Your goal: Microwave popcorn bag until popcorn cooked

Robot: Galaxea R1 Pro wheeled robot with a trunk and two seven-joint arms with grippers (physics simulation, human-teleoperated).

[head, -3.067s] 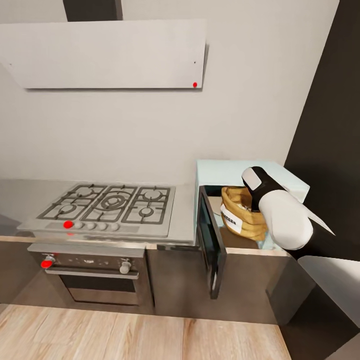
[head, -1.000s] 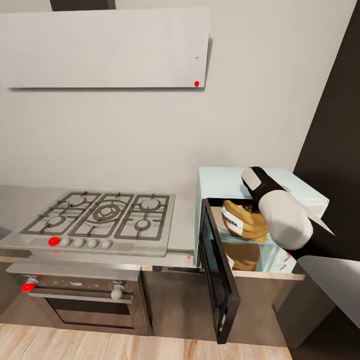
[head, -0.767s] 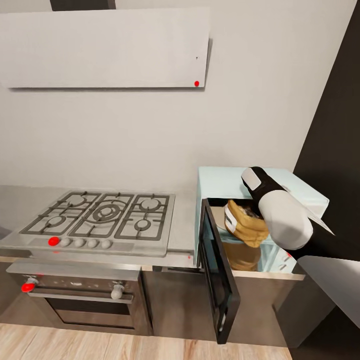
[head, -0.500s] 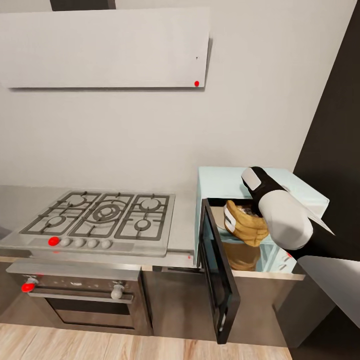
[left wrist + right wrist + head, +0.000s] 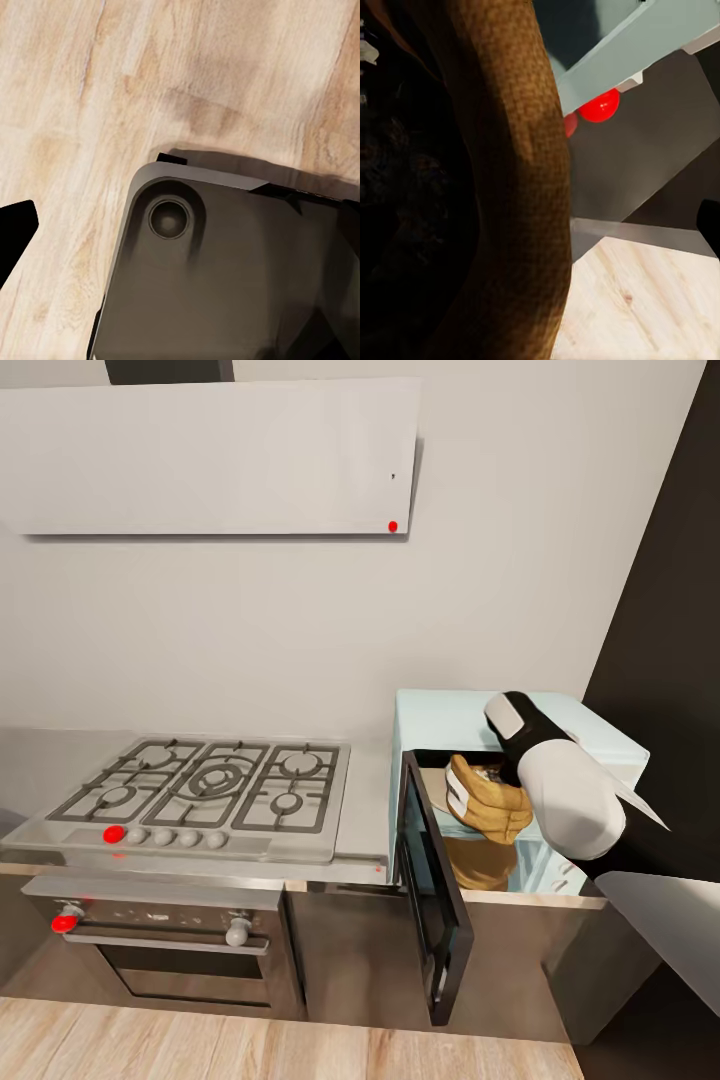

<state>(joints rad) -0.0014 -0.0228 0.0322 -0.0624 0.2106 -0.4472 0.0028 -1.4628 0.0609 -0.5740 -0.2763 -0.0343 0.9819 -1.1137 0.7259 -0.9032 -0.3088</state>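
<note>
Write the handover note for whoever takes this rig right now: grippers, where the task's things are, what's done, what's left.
Right gripper: hidden behind its own arm in the head view; the popcorn bag hangs tilted at its end in the microwave opening, clear of the floor, so apparently held.
Left gripper: state cannot be told.
Microwave door: swung wide open.
Done: bag brought off the countertop to the cavity mouth.
Left: set the bag down inside, release, withdraw, shut the door, start heating.

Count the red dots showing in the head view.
3 in the head view: one on the hood's lower right corner, one at the hob's front left, one on the oven's left knob. Others may be hidden.
</note>
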